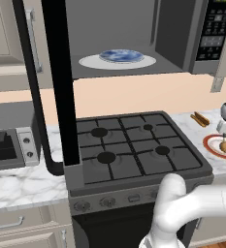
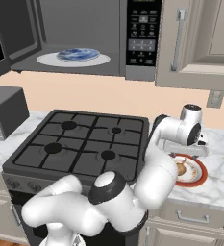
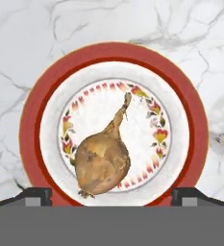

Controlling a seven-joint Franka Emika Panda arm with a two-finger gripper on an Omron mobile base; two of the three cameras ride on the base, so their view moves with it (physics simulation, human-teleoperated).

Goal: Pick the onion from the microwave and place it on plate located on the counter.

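Hand view: the onion [image 3: 102, 161] is seen lying on the plate [image 3: 36, 120], directly below and between the tips of the pincer [image 3: 111, 196], which is spread wide and empty; its stem is pointed away. Only retreat from the bench [image 3: 31, 38] is judged left.

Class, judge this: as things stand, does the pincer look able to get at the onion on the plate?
Probably yes: the pincer hangs open right above the onion, which lies uncovered on the plate.

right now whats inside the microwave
Inside the open microwave, a small blue patterned plate sits on the white turntable. The onion lies on the red-rimmed plate on the counter. The turntable under the blue plate is covered.
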